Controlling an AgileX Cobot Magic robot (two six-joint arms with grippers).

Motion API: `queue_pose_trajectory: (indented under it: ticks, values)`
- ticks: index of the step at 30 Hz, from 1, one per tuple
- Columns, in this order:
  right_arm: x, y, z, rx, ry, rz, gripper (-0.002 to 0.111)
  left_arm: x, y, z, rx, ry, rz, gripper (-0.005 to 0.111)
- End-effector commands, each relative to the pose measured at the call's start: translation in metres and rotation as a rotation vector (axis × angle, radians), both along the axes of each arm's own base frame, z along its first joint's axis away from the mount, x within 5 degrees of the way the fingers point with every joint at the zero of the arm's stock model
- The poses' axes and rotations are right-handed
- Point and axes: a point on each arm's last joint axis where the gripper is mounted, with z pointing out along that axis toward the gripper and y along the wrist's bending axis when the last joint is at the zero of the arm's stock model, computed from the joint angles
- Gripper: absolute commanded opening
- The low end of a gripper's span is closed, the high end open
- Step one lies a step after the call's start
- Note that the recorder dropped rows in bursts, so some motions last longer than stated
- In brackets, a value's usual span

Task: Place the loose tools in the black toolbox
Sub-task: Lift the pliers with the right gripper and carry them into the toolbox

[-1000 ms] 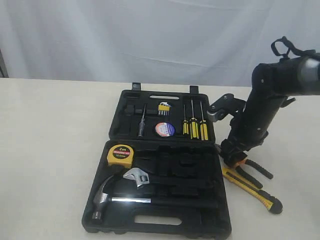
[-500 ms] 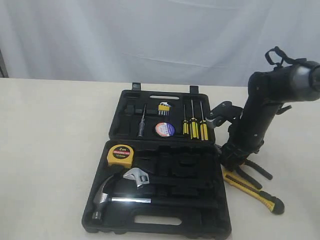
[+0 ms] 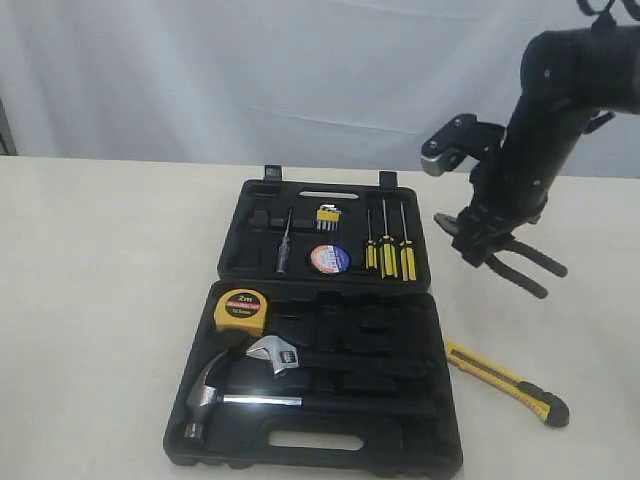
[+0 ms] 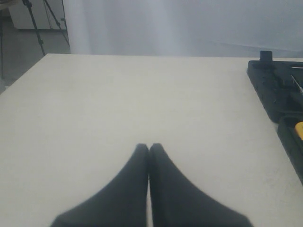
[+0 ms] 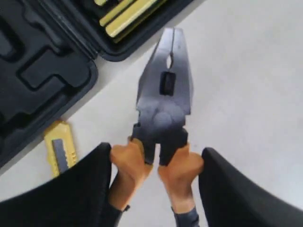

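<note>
Two of the four loose tools already lie inside the toolbox (image 3: 400,452), which sits spread flat on the table (image 3: 100,300). The tape measure (image 3: 240,310) fills a corner pocket in the half with the carry slot, next to the hammer (image 3: 215,395) and wrench (image 3: 275,352). The roll of tape (image 3: 329,259) sits in the other half, just beside the screwdrivers (image 3: 388,250). The third tool, the pliers (image 5: 163,94), hangs clear of the table off the box's right side, clamped in the right gripper (image 5: 156,163). Its fingers (image 5: 80,189) squeeze the orange handles from either side, close to the pivot, which keeps the nose shut and pointing away from the wrist, with the dark handle ends trailing out behind. Gripping there looks sensible: the heavy head is near the hold and should not swing much, and the tool looks high enough to pass over the box's rim. The bare moulded pockets beside the small screwdriver seem the likely home for it, so the carry probably goes leftward and down. The knife (image 3: 505,383) lies on the table just right of the slot-handle half and is the one tool not yet picked up. The left gripper (image 4: 148,149) is pinched together on nothing over bare table, apart from the box and out of the way.
</note>
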Motion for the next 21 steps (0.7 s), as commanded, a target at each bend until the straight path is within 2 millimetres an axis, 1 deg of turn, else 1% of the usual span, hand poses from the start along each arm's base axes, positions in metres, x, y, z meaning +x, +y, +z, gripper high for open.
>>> queue_pose_trajectory:
  ticks: [1, 2, 3, 4, 5, 7, 12, 16, 21]
  values:
    - [0.004, 0.041, 0.03, 0.065, -0.04, 0.152, 0.037, 0.0, 0.0, 0.0, -0.005, -0.005, -0.003, 0.0]
    - [0.007, 0.057, 0.033, 0.057, -0.055, 0.217, 0.037, 0.0, 0.0, 0.0, -0.005, -0.005, -0.003, 0.0]
    - [0.008, 0.067, 0.035, 0.048, -0.061, 0.273, 0.037, 0.0, 0.0, 0.0, -0.005, -0.005, -0.003, 0.0]
    - [0.01, 0.085, 0.036, 0.031, -0.085, 0.372, 0.037, 0.0, 0.0, 0.0, -0.005, -0.005, -0.003, 0.0]
    - [0.011, 0.093, 0.036, 0.025, -0.099, 0.402, 0.037, 0.0, 0.0, 0.0, -0.005, -0.005, -0.003, 0.0]
    - [0.016, 0.114, 0.027, 0.016, -0.114, 0.476, 0.037, 0.0, 0.0, 0.0, -0.005, -0.005, -0.003, 0.0]
    - [0.021, 0.125, 0.003, 0.013, -0.059, 0.523, 0.037, 0.0, 0.0, 0.0, -0.005, -0.005, -0.003, 0.0]
    - [0.027, 0.134, -0.011, 0.003, -0.06, 0.583, 0.037, 0.0, 0.0, 0.0, -0.005, -0.005, -0.003, 0.0]
    - [0.033, 0.135, -0.027, -0.005, -0.057, 0.616, 0.037, 0.0, 0.0, 0.0, -0.005, -0.005, -0.003, 0.0]
